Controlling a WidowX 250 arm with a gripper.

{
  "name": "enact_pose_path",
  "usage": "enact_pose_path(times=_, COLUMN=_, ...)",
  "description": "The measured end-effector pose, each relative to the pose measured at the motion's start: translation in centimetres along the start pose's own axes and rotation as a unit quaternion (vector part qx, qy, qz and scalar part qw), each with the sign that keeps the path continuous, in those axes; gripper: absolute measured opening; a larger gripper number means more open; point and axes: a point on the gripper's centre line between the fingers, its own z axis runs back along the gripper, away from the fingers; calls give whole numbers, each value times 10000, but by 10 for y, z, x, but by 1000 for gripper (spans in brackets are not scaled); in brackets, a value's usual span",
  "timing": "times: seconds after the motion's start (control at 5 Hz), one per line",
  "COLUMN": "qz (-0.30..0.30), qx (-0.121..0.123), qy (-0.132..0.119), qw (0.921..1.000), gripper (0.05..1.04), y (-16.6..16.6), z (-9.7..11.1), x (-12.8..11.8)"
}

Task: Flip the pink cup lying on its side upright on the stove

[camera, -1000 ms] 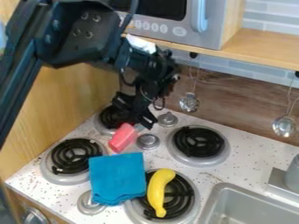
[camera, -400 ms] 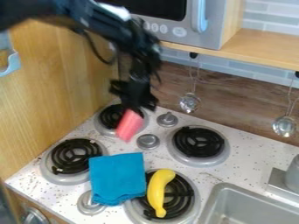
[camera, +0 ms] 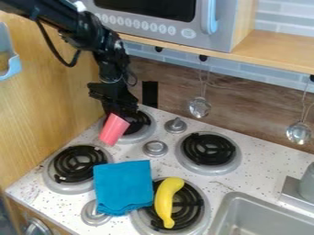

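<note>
The black gripper (camera: 116, 110) hangs over the back-left burner (camera: 138, 127), close to the wooden side wall. Just beneath its tip is a pink cup-like object (camera: 114, 129), tilted, its upper end hidden at the gripper. How the fingers stand around it cannot be made out. A folded blue cloth (camera: 122, 187) lies between the two front burners. The yellow banana (camera: 165, 203) rests across the front-right burner (camera: 195, 206), to the right of the cloth.
The front-left burner (camera: 76, 166) and back-right burner (camera: 208, 151) flank two metal knobs (camera: 155, 148). A sink (camera: 245, 219) is at lower right. Metal ladles (camera: 199, 107) hang along the back wall beneath a shelf (camera: 282, 51) and a microwave (camera: 165, 20).
The gripper and the pink object have moved left together, toward the side wall. Cloth and banana have stayed put.
</note>
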Motion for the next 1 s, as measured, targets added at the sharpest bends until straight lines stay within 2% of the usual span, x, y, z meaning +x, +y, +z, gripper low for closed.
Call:
enact_pose_path(times=0.4, qz=-201, qx=-976, qy=-557, qw=9935, gripper=82, y=33, z=-9, x=-20)
enact_pose_path(times=0.6, qz=-561, qx=-1527, qy=-1134, qw=9801, gripper=82, y=31, z=-4, x=-15)
enact_pose_path(times=0.8, qz=-505, qx=-2076, qy=-1428, qw=9664, gripper=82, y=30, z=-8, x=-17)
enact_pose_path(times=1.0, qz=-505, qx=-2344, qy=-1445, qw=9600, gripper=82, y=20, z=-19, x=-21)
